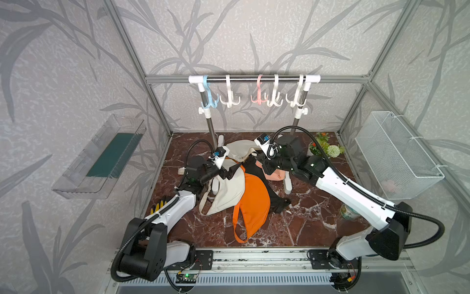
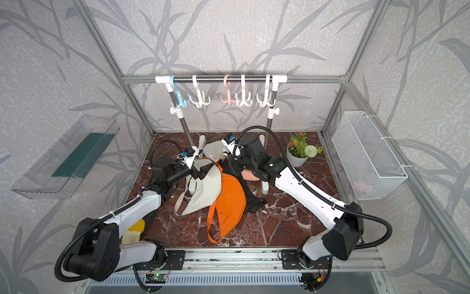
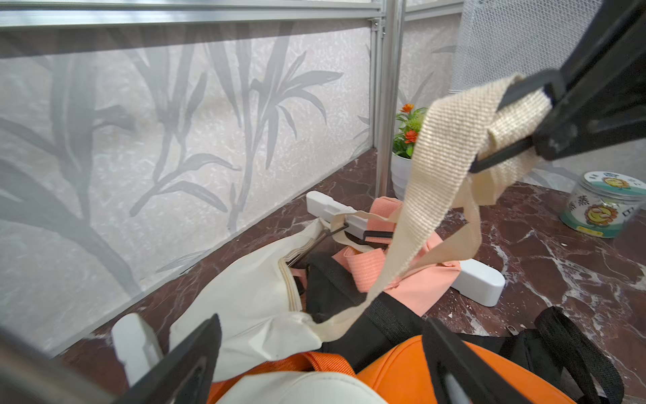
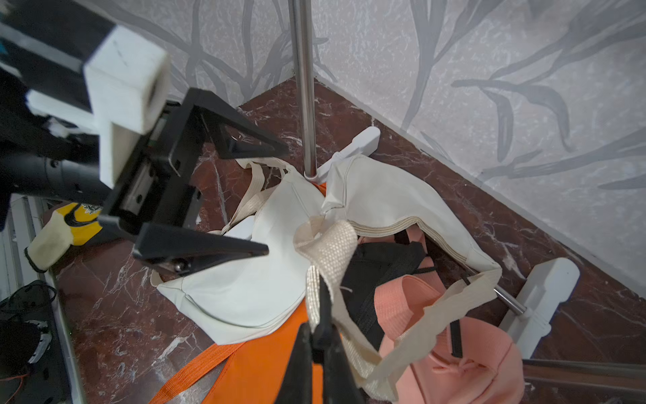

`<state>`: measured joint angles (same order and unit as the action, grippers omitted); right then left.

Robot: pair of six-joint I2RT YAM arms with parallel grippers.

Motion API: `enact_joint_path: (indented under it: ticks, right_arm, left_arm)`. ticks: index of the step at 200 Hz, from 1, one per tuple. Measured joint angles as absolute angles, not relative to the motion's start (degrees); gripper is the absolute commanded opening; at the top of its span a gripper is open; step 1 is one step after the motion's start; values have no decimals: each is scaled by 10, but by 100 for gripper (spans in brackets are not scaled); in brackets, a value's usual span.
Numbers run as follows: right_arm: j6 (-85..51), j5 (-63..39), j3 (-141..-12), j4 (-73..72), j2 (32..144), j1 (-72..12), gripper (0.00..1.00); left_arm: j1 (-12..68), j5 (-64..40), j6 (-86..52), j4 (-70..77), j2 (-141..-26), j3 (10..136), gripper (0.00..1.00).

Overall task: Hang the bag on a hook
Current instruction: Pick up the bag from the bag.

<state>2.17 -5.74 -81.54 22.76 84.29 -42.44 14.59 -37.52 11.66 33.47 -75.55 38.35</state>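
A cream bag (image 1: 229, 188) lies in a pile with an orange bag (image 1: 254, 203), a black bag (image 3: 335, 290) and a pink bag (image 4: 454, 363) on the marble floor under the rack. My right gripper (image 4: 320, 304) is shut on the cream bag's woven strap (image 4: 332, 248) and holds it lifted above the pile; the strap (image 3: 447, 147) also shows in the left wrist view. Close above the cream bag, my left gripper (image 3: 321, 325) stands open with nothing held; in a top view that left gripper (image 1: 232, 170) is left of the strap. Several hooks hang bare on the rail (image 1: 254, 79), a blue hook (image 1: 208, 99) and a pink hook (image 1: 259, 98) among them.
The rack's steel post (image 4: 304, 87) and white feet (image 3: 479, 280) stand amid the bags. A potted plant (image 1: 323, 147) sits at the back right, a jar (image 3: 604, 206) on the right. A wire basket (image 1: 399, 155) and a clear shelf (image 1: 99, 157) hang on the side walls. A yellow glove (image 1: 157, 206) lies left.
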Motion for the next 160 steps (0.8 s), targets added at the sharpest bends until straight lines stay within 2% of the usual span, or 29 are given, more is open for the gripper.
enact_joint_path:
  ticks: [14,50,60,67,73,129,145,160]
  right_arm:
    - [26,-60,-820,228,843,-423,0]
    - [33,-66,-828,230,843,-419,0]
    - [33,-66,-828,232,843,-418,0]
    - [33,-67,-828,234,843,-418,0]
    - [33,-67,-828,235,843,-417,0]
    - [19,-65,-799,216,842,-396,0]
    - [12,-63,-771,207,842,-393,5]
    - [3,-60,-742,197,842,-391,18]
  left_arm:
    - [162,-376,126,336,-788,400,83]
    - [178,-369,114,361,-877,449,51]
    - [180,-366,106,371,-899,467,35]
    - [180,-364,98,376,-912,481,10]
    - [180,-363,90,379,-921,492,0]
    - [181,-336,54,417,-925,526,0]
    - [182,-331,41,409,-916,534,0]
    - [187,-329,23,405,-911,552,0]
